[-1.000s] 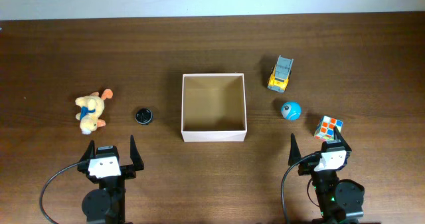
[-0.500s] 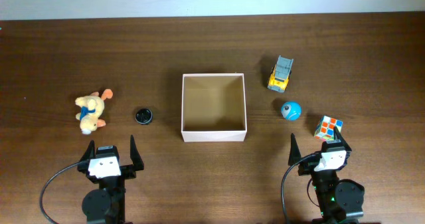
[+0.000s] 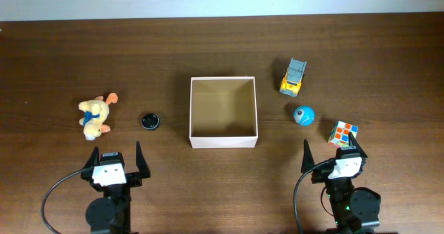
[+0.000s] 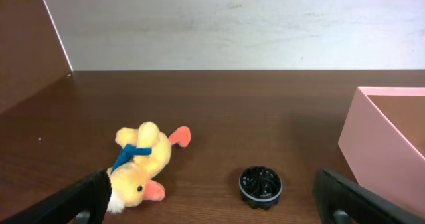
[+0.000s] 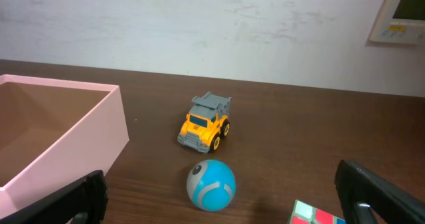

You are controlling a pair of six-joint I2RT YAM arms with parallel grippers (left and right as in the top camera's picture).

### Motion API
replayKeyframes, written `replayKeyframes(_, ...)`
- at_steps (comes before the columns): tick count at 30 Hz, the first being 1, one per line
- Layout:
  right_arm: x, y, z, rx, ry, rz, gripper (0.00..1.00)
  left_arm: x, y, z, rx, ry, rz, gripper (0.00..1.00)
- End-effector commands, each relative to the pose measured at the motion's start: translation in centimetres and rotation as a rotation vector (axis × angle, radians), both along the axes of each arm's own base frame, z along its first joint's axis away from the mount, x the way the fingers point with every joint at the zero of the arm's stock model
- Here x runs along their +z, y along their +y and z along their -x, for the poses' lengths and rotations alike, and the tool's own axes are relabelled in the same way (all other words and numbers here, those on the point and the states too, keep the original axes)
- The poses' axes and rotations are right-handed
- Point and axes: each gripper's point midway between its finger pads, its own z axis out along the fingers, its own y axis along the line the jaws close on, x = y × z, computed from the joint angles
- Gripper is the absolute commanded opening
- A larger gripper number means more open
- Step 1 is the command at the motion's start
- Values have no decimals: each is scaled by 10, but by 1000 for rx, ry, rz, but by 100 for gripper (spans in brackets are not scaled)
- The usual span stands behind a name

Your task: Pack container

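Note:
The container (image 3: 223, 138), a square white box with a tan inside, sits open and empty mid-table; its wall shows in the left wrist view (image 4: 378, 151) and the right wrist view (image 5: 80, 147). Left of it lie a yellow plush duck (image 3: 95, 117) (image 4: 141, 161) and a black round disc (image 3: 150, 121) (image 4: 260, 185). Right of it are a yellow toy truck (image 3: 295, 77) (image 5: 204, 124), a blue ball (image 3: 303, 115) (image 5: 211, 184) and a colour cube (image 3: 343, 133) (image 5: 312, 214). My left gripper (image 3: 114, 157) (image 4: 212, 211) and right gripper (image 3: 334, 151) (image 5: 222, 207) are open and empty near the front edge.
A white wall runs behind the table's far edge (image 3: 222, 15). A wall-mounted control panel (image 5: 404, 14) shows in the right wrist view.

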Motion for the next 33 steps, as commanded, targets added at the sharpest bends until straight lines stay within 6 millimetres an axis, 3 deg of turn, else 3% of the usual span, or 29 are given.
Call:
replayKeyframes(1, -1, 4, 1, 20, -2, -5, 99, 0, 0, 0, -7, -4, -15, 99)
replayKeyframes(16, 2, 7, 1, 39, -14, -9, 99, 0, 0, 0, -7, -4, -15, 99)
replayKeyframes(23, 60, 21, 8, 122, -172, -109, 99, 0, 0, 0, -7, -4, -15, 99)
replayKeyframes(29, 101, 24, 15, 140, -86, -121, 99, 0, 0, 0, -7, -4, -15, 99)
replayKeyframes(33, 136, 24, 8, 135, 3, -115, 99, 0, 0, 0, -7, -4, -15, 99)
